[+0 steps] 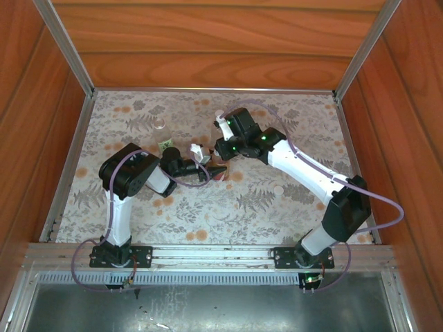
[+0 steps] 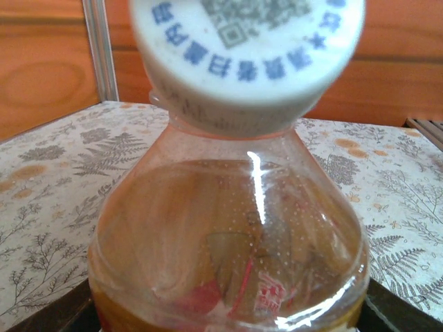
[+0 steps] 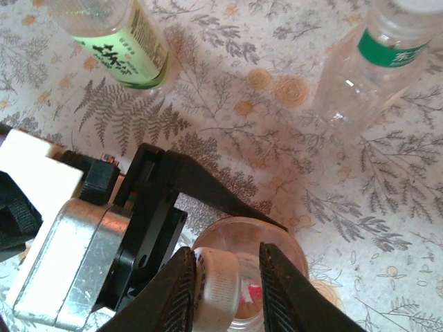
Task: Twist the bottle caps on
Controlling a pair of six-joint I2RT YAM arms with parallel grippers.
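The amber-liquid bottle [image 2: 228, 235] with a red-orange label stands upright in my left gripper [image 1: 210, 168], whose dark fingers [image 2: 398, 308] press its sides. A white bottle cap [image 2: 246, 55], printed with blue characters and a code square, sits tilted on the neck. My right gripper [image 3: 225, 290] comes down from above and is partly open around this cap [image 3: 223, 282]. The cap's flat top lies against one finger and its open end is over the neck. In the top view the right gripper [image 1: 219, 158] meets the bottle [image 1: 220, 173] at mid-table.
A green-labelled bottle [image 3: 118, 41] [image 1: 165, 140] stands behind and left of the left gripper [image 3: 149, 207]. A clear bottle with a green band [image 3: 367, 69] stands further right. A small white disc [image 1: 278, 189] lies on the floral mat [image 1: 228, 207]. Wooden walls [image 1: 221, 62] enclose the table.
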